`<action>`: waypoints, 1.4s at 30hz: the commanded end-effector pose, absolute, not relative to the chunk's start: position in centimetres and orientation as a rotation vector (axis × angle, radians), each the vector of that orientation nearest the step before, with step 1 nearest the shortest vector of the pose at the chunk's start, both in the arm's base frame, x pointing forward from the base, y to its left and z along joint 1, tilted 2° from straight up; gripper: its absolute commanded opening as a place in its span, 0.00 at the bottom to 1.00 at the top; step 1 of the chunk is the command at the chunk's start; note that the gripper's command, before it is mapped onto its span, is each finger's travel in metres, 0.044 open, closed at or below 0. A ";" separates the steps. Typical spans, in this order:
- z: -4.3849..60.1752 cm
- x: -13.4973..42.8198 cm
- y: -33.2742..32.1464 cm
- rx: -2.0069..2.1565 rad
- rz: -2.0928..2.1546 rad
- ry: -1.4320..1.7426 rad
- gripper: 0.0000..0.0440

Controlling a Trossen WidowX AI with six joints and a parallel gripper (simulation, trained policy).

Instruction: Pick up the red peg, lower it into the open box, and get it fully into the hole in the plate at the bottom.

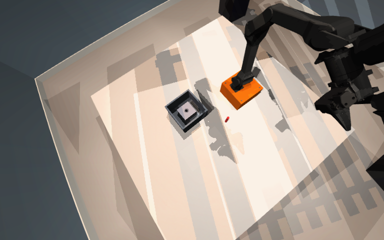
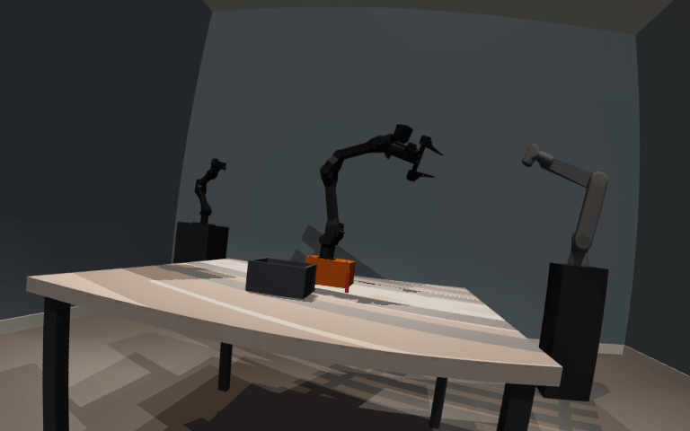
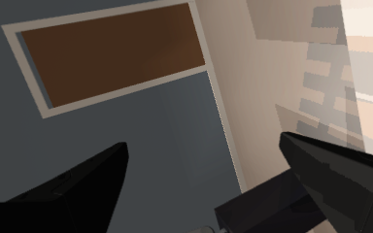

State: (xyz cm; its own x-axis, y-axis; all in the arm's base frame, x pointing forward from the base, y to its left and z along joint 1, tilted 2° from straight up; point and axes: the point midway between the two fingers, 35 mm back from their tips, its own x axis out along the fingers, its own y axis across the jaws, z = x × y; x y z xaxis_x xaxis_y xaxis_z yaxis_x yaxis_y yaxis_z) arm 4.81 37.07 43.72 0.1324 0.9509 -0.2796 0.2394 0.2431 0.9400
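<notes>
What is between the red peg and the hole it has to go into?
The near wall of the open box: the red peg stands outside it, and the hole is inside, so the peg must go over the rim. Nothing else visible blocks it.

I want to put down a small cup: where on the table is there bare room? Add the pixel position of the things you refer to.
Free: the table's (image 1: 167, 181) (image 2: 285, 325) broad stretch on the open box's (image 1: 185, 128) (image 2: 279, 278) side away from the orange block (image 1: 230, 99) (image 2: 332, 271). Crowded: between box and block, where the red peg (image 1: 227, 119) (image 2: 347, 281) stands close by.
</notes>
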 end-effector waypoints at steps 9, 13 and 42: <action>33.1 12.7 32.0 1.037 0.370 1.309 1.00; 29.7 14.6 29.6 0.975 0.232 1.314 1.00; 10.7 15.3 14.0 0.489 -0.593 1.543 1.00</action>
